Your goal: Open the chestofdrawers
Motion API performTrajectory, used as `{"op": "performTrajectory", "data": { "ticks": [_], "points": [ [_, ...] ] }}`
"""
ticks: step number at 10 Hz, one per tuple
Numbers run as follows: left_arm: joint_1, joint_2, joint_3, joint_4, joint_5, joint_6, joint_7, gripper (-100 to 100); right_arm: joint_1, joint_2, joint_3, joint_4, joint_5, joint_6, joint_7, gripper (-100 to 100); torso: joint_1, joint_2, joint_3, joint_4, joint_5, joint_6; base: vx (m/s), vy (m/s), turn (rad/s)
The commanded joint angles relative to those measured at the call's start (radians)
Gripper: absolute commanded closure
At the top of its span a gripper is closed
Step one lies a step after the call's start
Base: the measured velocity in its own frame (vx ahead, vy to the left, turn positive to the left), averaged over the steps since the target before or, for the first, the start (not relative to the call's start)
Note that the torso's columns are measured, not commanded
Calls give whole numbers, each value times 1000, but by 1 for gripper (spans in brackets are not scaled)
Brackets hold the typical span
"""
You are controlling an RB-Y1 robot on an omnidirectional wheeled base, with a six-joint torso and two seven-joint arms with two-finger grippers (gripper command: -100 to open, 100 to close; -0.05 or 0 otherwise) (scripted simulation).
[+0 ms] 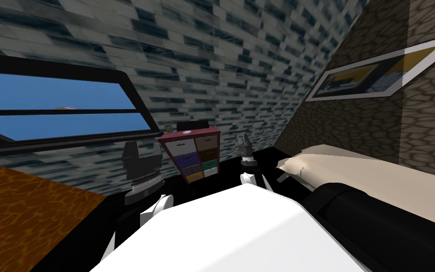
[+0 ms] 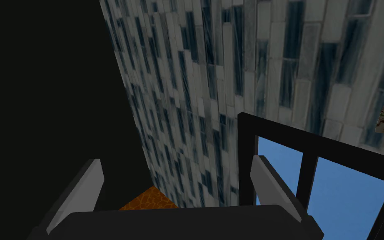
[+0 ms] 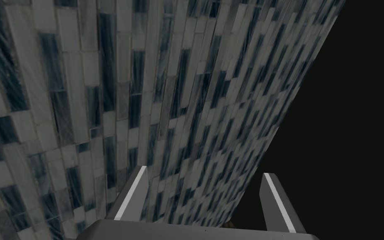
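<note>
You're looking at a dim, flatly lit room; the blue window is its brightest patch. Your head view's wide lens splays the tiled wall toward the corners.

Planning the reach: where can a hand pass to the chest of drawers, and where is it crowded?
Free: the gap between left gripper and right gripper, up to the chest of drawers. Crowded: the right side, by the bed.

I log: chest of drawers, matt dark-red frame, flat-coloured fronts. Back wall, streaked blue-grey tiles. Side wall, rough cobbled stone. Floor, mottled orange. Pillow, smooth beige cloth.
</note>
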Motion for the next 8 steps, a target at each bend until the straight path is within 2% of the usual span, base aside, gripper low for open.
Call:
{"op": "performTrajectory", "data": {
  "ticks": [1, 8],
  "points": [
    [0, 0, 0, 0, 0, 0, 0, 0, 0, 0, 0, 0, 0, 0, 0, 0, 0, 40, -82, 41, 0, 0, 0, 0, 0],
    [0, 0, 0, 0, 0, 0, 0, 0, 0, 0, 0, 0, 0, 0, 0, 0, 0, 544, -1087, 544, 0, 0, 0, 0, 0]
  ]
}}
